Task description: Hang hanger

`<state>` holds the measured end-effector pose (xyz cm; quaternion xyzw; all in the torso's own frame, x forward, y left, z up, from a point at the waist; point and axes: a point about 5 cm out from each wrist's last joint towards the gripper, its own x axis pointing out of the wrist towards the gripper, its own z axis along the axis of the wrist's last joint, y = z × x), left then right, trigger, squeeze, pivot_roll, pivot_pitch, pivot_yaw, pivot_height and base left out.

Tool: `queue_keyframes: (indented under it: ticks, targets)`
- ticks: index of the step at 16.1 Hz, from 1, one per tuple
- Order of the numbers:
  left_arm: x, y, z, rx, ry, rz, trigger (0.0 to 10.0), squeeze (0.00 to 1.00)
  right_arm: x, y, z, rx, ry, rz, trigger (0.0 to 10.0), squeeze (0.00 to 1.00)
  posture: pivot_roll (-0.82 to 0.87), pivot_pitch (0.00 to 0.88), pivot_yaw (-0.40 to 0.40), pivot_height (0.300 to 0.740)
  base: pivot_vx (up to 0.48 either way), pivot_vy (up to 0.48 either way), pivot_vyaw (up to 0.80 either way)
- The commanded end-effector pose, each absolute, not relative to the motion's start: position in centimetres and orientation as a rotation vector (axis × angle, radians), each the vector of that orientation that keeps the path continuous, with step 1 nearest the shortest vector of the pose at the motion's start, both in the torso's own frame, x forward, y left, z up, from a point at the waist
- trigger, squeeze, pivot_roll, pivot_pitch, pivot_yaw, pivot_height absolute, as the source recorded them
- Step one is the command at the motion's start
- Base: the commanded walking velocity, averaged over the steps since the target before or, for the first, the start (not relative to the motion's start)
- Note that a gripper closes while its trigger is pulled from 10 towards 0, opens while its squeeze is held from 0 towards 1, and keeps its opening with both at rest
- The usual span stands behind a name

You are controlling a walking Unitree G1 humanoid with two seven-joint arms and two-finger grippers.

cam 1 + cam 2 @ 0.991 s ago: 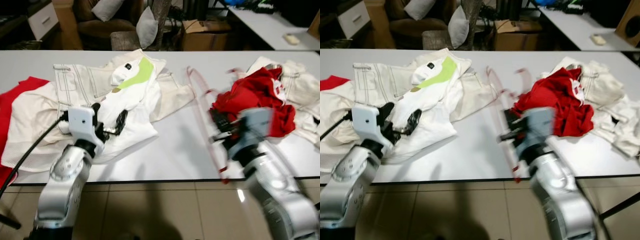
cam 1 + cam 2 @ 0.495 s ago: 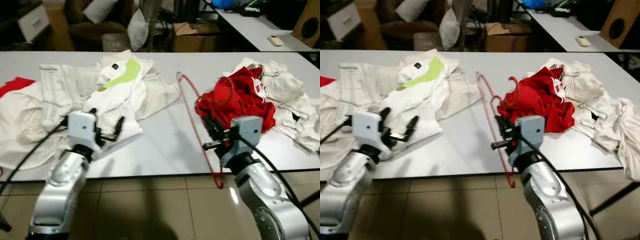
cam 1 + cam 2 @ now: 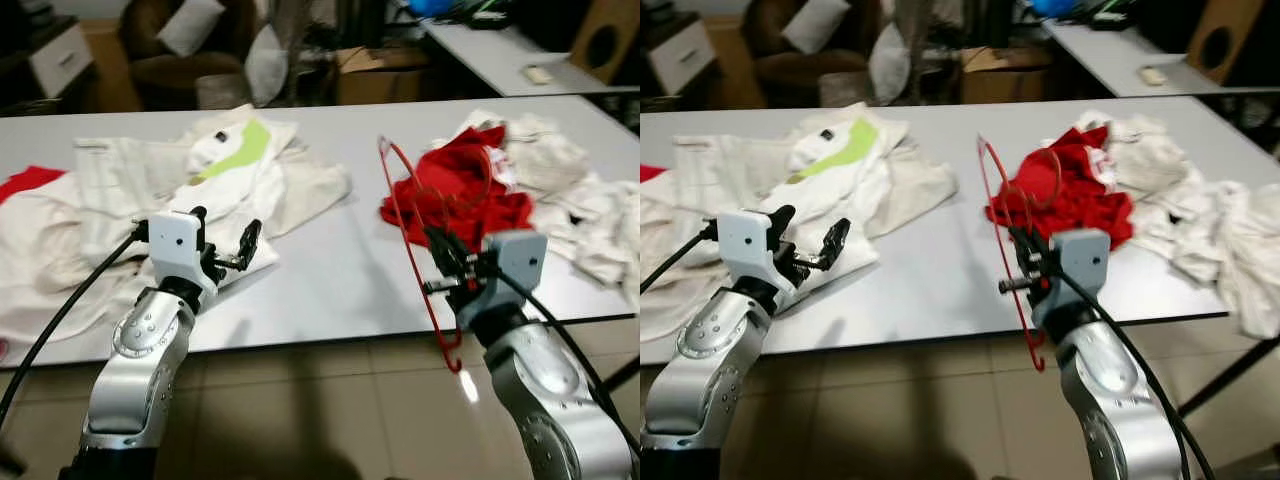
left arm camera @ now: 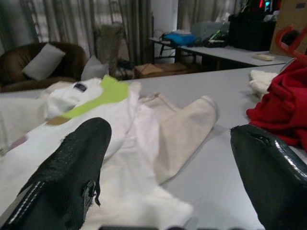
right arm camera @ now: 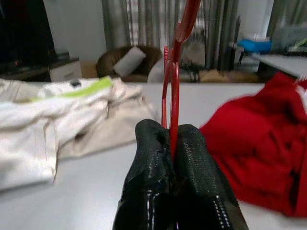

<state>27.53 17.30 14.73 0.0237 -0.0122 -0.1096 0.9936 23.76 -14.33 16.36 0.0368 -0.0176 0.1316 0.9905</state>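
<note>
Above the table's [image 3: 330, 290] near edge, my right gripper [image 3: 452, 268] pinches the red hanger [image 3: 415, 250], a thin wire frame tilted steeply, its hook beside the red garment [image 3: 455, 195]. I judge it picked up, needing a rail next. My left gripper [image 3: 235, 248] hovers wide over white clothes [image 3: 150, 190].

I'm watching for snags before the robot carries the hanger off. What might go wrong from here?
The right gripper pinches only one thin bar of the red hanger, so it may swivel or slip. Its hook sits by the red garment and might drag it along. The hanger's low end hangs past the table edge and may knock it.
</note>
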Motion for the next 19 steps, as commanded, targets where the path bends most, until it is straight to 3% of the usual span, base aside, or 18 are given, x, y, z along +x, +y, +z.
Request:
queue_keyframes:
  ticks: [1,6,14,16,19]
  targets:
    - [27.3,16.8,14.6,0.066,-0.028,-0.231,10.0,0.20,24.0,-14.9,16.5,0.067,-0.046,0.235,10.0,0.00,-0.10,0.013,0.011,0.740,0.000,-0.480,0.00]
    - [27.2,15.9,14.3,0.009,-0.027,-0.206,10.0,0.19,24.3,-15.6,16.8,0.051,-0.035,0.235,10.0,0.00,-0.12,0.019,-0.021,0.740,0.000,-0.480,-0.56]
    - [27.6,15.7,14.6,0.045,-0.032,-0.262,10.0,0.19,23.9,-15.4,16.3,0.060,-0.030,0.191,10.0,0.00,-0.12,0.028,0.024,0.740,0.000,-0.473,0.00]
    - [28.0,15.6,14.3,-0.048,-0.002,-0.271,10.0,0.19,23.7,-15.5,16.0,0.073,-0.018,0.179,10.0,0.00,-0.15,0.016,0.038,0.740,0.000,0.240,-0.75]
    - [28.5,15.0,14.0,-0.022,0.004,-0.281,10.0,0.19,23.4,-16.0,15.8,0.054,-0.004,0.160,10.0,0.00,-0.15,0.013,0.034,0.740,0.000,0.480,-0.80]
